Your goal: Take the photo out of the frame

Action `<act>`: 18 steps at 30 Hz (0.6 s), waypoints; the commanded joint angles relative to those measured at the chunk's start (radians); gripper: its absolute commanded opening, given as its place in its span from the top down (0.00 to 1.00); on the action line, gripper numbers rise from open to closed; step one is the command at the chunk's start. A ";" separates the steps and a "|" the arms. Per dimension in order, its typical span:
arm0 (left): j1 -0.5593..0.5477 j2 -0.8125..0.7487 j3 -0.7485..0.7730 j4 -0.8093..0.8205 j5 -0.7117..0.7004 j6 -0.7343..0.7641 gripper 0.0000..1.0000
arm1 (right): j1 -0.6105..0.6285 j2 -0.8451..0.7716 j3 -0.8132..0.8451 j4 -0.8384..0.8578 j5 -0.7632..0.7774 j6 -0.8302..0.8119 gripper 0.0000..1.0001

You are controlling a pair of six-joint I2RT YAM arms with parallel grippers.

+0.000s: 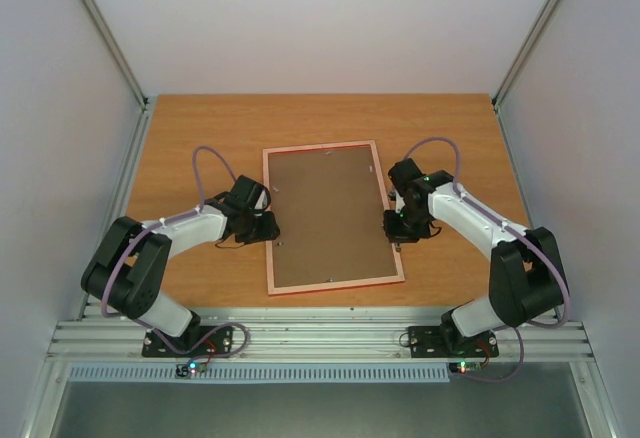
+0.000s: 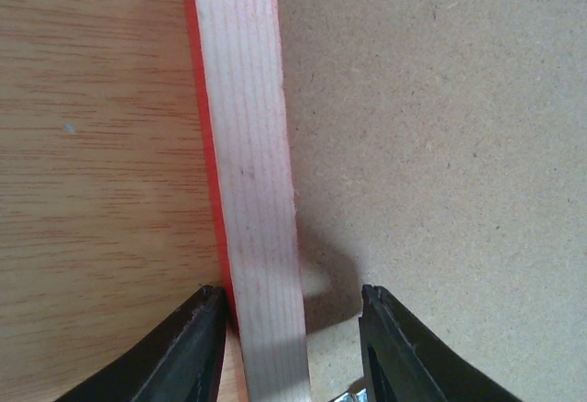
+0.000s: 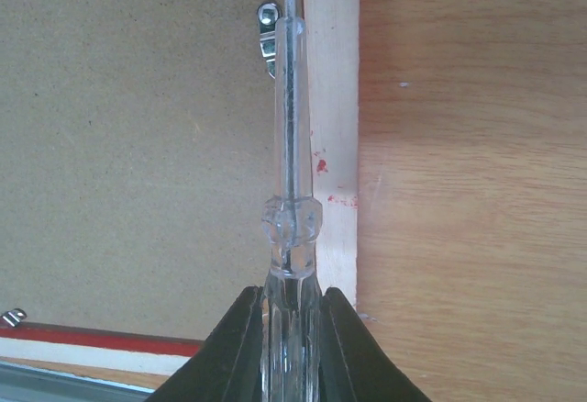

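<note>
The orange-brown wooden tabletop (image 1: 200, 123) fills the space between pale side walls. In its middle lies the thin red rectangular picture frame (image 2: 252, 145), face down and slightly askew, with its long sides running away from the arm bases. Its back is pale bare wood with bright red along the outer edge. Set within it is the brown fibreboard backing board (image 1: 325, 218), which covers the whole opening, so the photo itself cannot be seen from any view.

The black-and-white left arm (image 1: 180, 228) reaches in to the frame's left long side, and the matching right arm (image 1: 470, 218) reaches in to the right long side, both roughly halfway along.

The left claw (image 2: 292, 292) has its jaws apart, straddling the frame's left rail. One dark finger (image 2: 197, 347) sits over the tabletop right against the red outer edge; the other is over the backing board, with a gap between it and the rail.

The right claw (image 3: 289, 296) is clamped on a screwdriver with a clear plastic handle (image 3: 292, 145). The tool runs along the seam where the backing board meets the right rail, and its thin metal shaft continues past the top of the wrist view.

A small silver metal clip (image 3: 267, 39) sits on the backing board just beside the shaft. A second such clip (image 3: 11, 317) shows near the frame's corner rail. A few red paint specks mark the pale rail beside the handle.
</note>
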 commanded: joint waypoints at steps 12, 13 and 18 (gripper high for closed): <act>0.064 0.078 0.084 -0.093 -0.123 0.035 0.74 | 0.004 -0.079 -0.003 -0.012 0.038 0.016 0.99; 0.073 0.065 0.071 -0.089 -0.127 0.017 0.75 | 0.003 -0.081 -0.003 -0.010 0.033 0.016 0.99; 0.104 -0.027 -0.018 -0.087 -0.172 -0.088 0.81 | 0.005 -0.087 -0.003 0.007 0.000 0.016 0.99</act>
